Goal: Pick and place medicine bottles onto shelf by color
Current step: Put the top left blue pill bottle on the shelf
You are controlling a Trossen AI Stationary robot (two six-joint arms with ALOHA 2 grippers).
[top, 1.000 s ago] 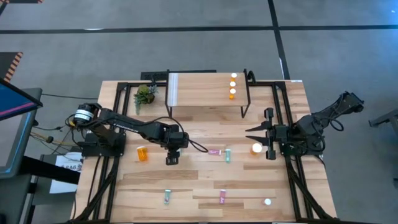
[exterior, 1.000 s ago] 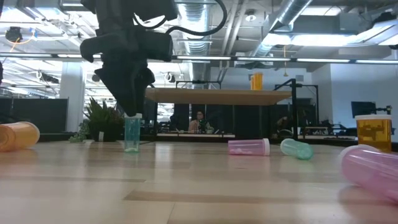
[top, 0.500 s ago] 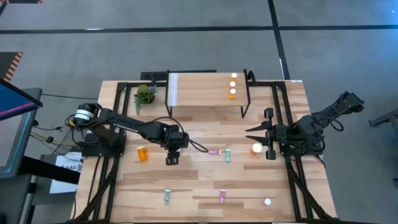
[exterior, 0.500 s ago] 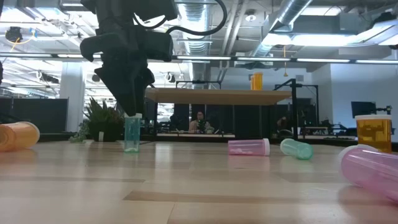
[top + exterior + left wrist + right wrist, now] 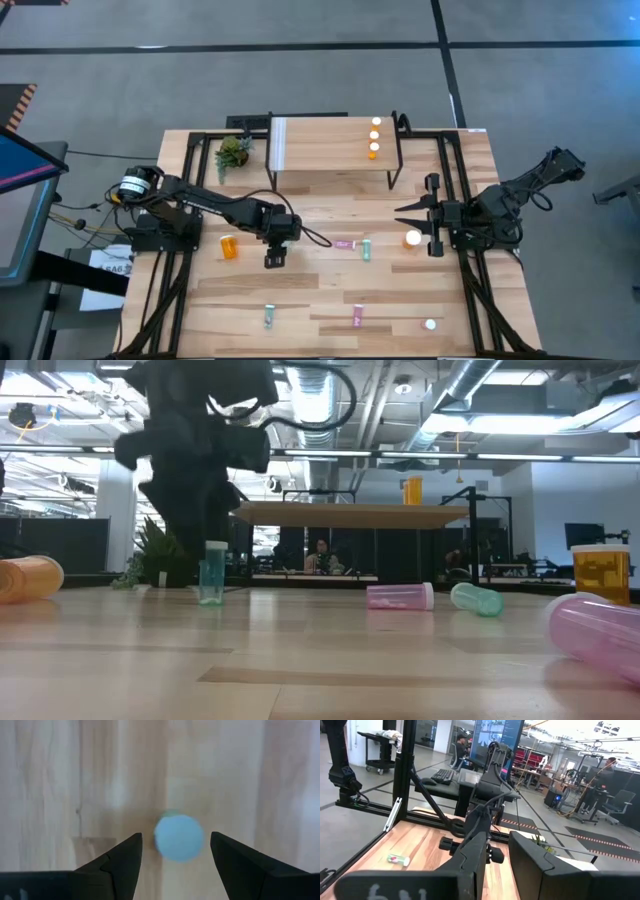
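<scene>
A teal medicine bottle [image 5: 212, 575] stands upright on the table, left of centre; its cap [image 5: 178, 837] shows from above in the left wrist view. My left gripper [image 5: 176, 835] [image 5: 273, 257] points down over it, open, one finger on each side of the cap with a gap on both sides. The shelf [image 5: 330, 145] stands at the far middle with three orange bottles [image 5: 375, 137] near its right end. My right gripper [image 5: 402, 216] waits level at the table's right, its fingers a little apart with nothing between them [image 5: 497, 836].
Loose on the table: a lying orange bottle [image 5: 230, 246], a pink [image 5: 345, 244] and a teal one [image 5: 366, 249], an upright orange one [image 5: 412, 238] by the right gripper, and a teal [image 5: 269, 318], a pink [image 5: 358, 316] and a white-capped one [image 5: 431, 324] near the front edge. A plant [image 5: 233, 152] stands left of the shelf.
My left gripper has come down a little, from just above the teal bottle's cap to around it, still open. The bottle has stayed upright in place.
</scene>
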